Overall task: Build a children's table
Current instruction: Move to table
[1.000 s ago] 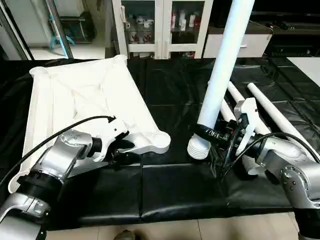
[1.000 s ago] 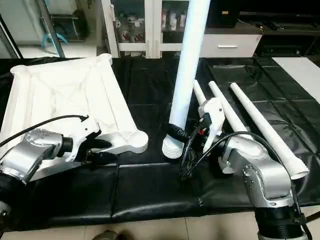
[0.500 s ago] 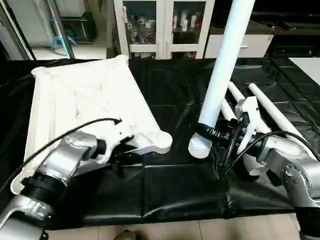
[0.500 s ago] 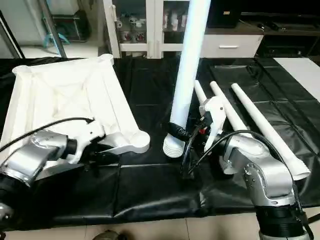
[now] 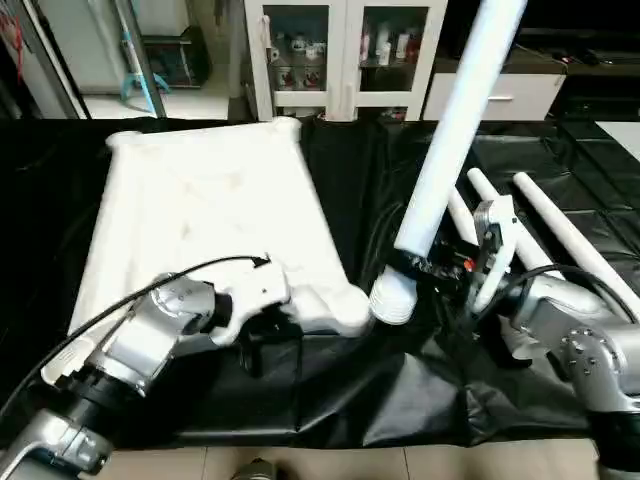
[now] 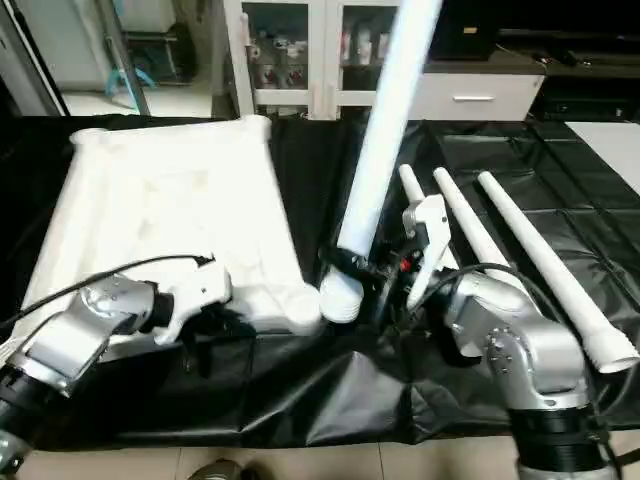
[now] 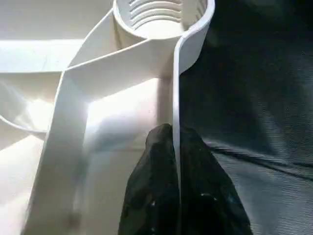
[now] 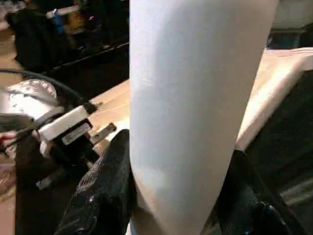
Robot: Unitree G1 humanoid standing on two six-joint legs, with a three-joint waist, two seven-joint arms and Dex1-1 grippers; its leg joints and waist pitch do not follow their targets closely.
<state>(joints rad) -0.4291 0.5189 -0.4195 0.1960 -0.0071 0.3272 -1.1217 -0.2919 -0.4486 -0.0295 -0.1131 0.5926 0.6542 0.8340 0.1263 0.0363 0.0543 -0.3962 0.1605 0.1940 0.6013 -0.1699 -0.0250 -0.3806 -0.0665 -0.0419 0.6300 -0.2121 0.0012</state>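
Head pair looks down over the black cloth (image 5: 350,390); both wrist cameras sit close, sharing the table top (image 7: 122,63).

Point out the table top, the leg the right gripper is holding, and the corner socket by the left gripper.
table top (image 5: 200,215), left eye view, ribbed underside.
held leg (image 5: 450,150), left eye view, mid shaft.
corner socket (image 7: 159,12), left wrist view, threaded inside.

We see even indoor light from above. The white table top (image 5: 210,215) glares so strongly that its ribs wash out. The black cloth (image 5: 350,390) shows soft sheen toward 6 o'clock. In the left wrist view, the fingers (image 7: 161,196) are blurred; the leg (image 8: 195,107) looks soft in the right wrist view.
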